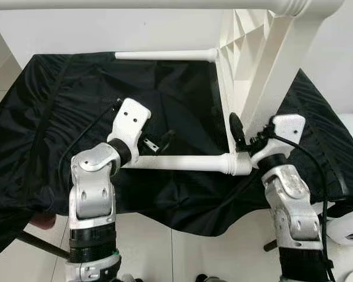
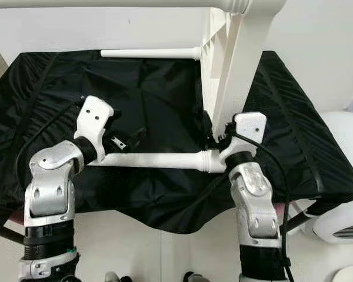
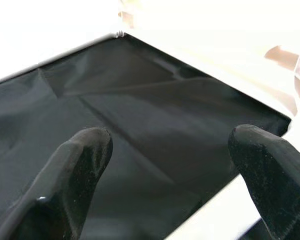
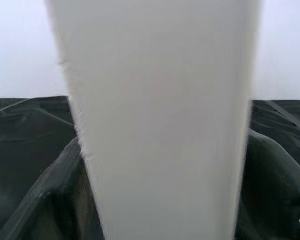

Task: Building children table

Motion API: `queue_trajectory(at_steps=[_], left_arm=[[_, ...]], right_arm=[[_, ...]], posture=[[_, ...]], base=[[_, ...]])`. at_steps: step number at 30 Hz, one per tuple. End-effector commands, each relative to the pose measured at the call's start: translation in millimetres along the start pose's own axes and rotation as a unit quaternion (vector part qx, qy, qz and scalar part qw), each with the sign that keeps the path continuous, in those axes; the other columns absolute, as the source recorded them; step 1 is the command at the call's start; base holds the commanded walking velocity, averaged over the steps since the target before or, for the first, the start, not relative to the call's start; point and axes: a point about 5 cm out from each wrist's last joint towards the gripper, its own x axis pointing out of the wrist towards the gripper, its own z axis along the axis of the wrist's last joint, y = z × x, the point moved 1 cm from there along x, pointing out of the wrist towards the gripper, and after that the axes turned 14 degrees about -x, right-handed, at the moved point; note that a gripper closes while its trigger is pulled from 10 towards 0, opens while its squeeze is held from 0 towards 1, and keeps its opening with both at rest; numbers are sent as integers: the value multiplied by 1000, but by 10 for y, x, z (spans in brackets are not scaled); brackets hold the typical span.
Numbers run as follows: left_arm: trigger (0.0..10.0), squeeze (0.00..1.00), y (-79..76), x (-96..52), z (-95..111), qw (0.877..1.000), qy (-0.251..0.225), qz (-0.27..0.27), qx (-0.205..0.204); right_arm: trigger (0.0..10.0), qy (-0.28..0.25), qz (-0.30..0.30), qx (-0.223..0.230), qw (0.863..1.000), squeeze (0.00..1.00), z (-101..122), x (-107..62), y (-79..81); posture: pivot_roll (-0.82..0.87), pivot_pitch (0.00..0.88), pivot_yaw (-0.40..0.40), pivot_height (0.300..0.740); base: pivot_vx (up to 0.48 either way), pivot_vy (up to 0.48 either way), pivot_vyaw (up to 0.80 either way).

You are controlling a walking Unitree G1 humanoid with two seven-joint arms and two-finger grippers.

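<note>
White table frame (image 1: 253, 82) stands tipped on black cloth (image 1: 59, 117) between both pincers.

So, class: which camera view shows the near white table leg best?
The left eye view: the near table leg lies across the black cloth, with the left gripper and right gripper at either end. The right eye view matches. The left wrist view catches only an edge; the right wrist view a blurred white part.

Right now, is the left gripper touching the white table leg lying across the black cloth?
Cannot tell. In the left wrist view the left gripper is open, one fingertip overlapping the white table leg, but no contact shows plainly.
</note>
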Motion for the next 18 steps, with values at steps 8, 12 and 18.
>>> queue_trajectory(at_steps=[8, 12, 18], left_arm=[[10000, 0, 81, -129, -196, 997, -1, 77, -14], [10000, 0, 78, -125, -266, 998, 11, 63, -15], [10000, 0, 68, -140, -472, 999, 35, 26, 5]], right_arm=[[10000, 48, -43, -12, 998, 0, -201, -446, -199], [10000, 61, -40, -16, 997, 0, -262, -506, -201], [10000, 84, -6, -33, 996, 0, -425, -590, -177]], posture=[[-136, 147, 56, 740], [-138, 155, 56, 740], [-129, 194, 49, 740]], base=[[0, 0, 0], [0, 0, 0], [0, 0, 0]])
